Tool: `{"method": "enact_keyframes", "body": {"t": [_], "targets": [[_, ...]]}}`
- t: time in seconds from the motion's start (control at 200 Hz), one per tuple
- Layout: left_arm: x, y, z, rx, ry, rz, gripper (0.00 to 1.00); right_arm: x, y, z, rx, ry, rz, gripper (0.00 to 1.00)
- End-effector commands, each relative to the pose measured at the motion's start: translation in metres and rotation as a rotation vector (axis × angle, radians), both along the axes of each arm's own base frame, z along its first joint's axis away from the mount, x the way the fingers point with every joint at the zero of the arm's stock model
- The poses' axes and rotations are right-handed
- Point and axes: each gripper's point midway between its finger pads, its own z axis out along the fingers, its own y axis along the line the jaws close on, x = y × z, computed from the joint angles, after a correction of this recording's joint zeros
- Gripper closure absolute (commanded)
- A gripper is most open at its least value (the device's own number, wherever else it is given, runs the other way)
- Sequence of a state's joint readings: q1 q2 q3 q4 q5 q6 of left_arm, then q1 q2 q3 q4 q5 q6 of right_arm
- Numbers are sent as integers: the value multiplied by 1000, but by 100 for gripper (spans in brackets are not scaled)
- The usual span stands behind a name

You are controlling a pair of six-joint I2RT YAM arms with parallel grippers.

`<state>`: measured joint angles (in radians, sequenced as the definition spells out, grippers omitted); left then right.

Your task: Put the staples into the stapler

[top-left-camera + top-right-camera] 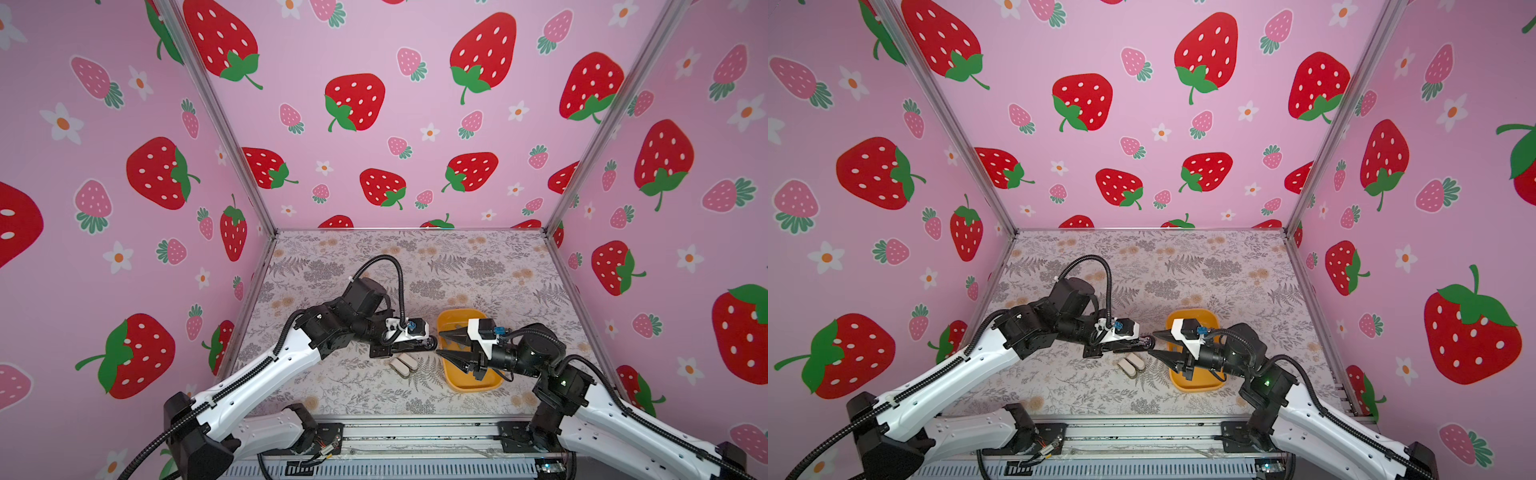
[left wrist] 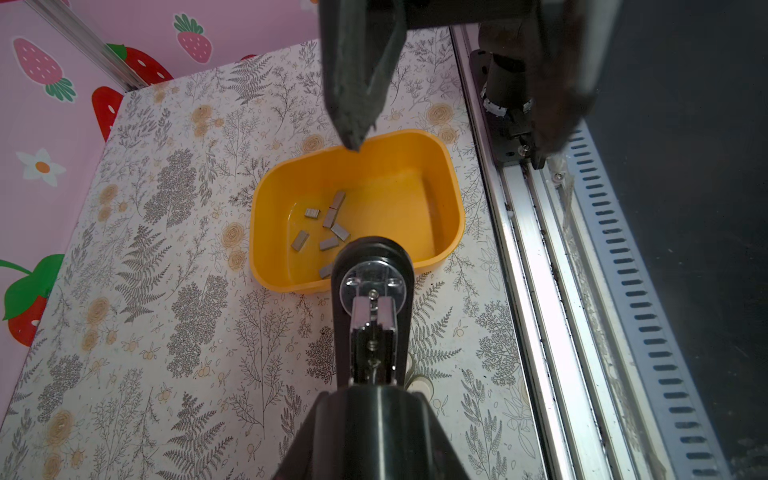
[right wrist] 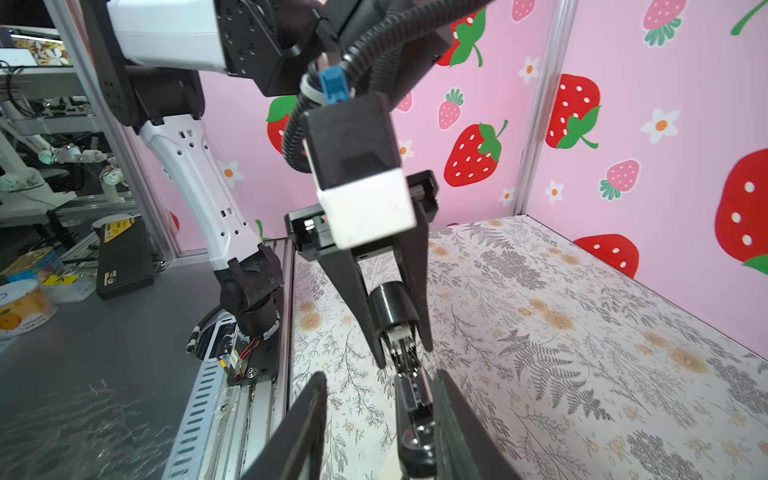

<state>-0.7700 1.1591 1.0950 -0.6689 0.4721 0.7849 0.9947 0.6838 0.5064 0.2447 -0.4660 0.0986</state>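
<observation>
Well above the bench (image 1: pixel 374 270), the left end effector (image 3: pixel 404 357) clamps the slim black stapler (image 2: pixel 372 266), pointing 3 o'clock between the parted jaws of the right end effector (image 1: pixel 438 343), grey metal staples (image 2: pixel 330 218) beyond in the orange tub (image 2: pixel 399 134).

- The right gripper (image 3: pixel 380 373) shows as two black fingers (image 3: pixel 303 432) standing apart, with the end of the stapler (image 3: pixel 415 415) between them. The stapler lies close beside one finger, and a clear strip of table shows between it and the other.
- The left gripper (image 3: pixel 404 353) faces the camera, its two tapering black fingers pressed to either side of the stapler's black body.
- Bare metal parts of the stapler show between the two grippers.
- The left arm (image 3: pixel 195 178), white with black joints, rises from a base beside an aluminium rail (image 3: pixel 232 415).
- The table (image 3: pixel 561 332) has a grey fern-and-flower print, and pink strawberry walls (image 3: pixel 644 104) stand behind it.
- Beyond the rail, a grey bench (image 3: pixel 104 374) holds a black box (image 3: pixel 124 257) and a tin (image 3: pixel 20 307).
</observation>
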Motion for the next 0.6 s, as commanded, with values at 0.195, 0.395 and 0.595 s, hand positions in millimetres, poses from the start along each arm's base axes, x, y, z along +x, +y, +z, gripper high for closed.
{"method": "enact_keyframes", "body": {"t": [0.195,0.395,0.595], "targets": [[-10,-7,40,-78,-52,-69,100,2,23,-1,-74,-54,-32,64],[-12,-6,38,-72,-50,-80,100,12,23,-7,-90,-49,-84,62],[-12,-9,38,-72,-42,-91,100,19,27,-19,-131,-23,-110,62]]}}
